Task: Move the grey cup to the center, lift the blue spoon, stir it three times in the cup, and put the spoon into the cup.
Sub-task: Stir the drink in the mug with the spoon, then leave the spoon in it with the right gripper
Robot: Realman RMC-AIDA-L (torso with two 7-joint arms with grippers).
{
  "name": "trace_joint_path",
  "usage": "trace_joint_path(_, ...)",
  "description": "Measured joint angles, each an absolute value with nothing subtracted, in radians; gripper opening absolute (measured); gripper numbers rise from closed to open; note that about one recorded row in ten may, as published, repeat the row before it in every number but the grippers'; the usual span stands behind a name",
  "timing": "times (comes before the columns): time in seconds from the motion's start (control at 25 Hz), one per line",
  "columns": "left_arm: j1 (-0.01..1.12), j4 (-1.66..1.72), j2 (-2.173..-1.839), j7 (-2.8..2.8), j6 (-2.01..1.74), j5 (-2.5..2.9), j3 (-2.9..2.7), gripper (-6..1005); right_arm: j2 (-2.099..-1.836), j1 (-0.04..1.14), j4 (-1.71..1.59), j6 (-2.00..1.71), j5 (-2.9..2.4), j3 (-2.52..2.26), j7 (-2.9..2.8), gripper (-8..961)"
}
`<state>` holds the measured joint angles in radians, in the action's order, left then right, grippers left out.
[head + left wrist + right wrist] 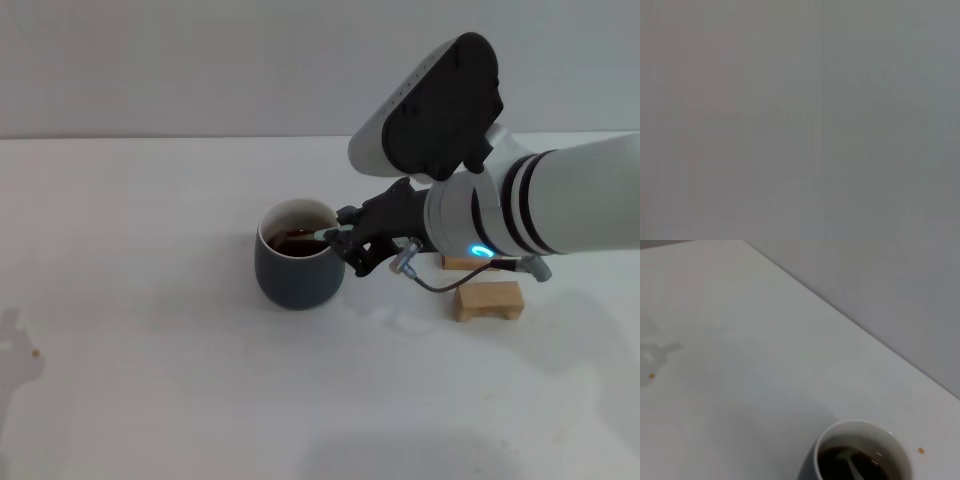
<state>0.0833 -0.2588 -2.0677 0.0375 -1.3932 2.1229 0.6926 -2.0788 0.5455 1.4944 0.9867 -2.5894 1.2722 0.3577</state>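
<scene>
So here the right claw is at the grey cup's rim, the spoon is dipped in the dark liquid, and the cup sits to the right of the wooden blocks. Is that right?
Not quite: the head view shows the grey cup to the left of the wooden blocks, not the right. The rest holds: the right claw is at the rim, and the right wrist view shows the blue spoon dipped in the dark liquid.

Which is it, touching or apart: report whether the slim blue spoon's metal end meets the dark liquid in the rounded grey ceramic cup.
Touching. The right wrist view shows the spoon dipping into the brown liquid inside the cup.
</scene>
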Motion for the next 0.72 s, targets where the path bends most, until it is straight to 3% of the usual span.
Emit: trace_joint_path(0.72, 0.083, -0.256, -2.069, 0.038, -1.390, 2.123, 0.689, -2, -2.080, 0.506, 1.553, 1.027, -2.591, 1.270, 0.356, 158)
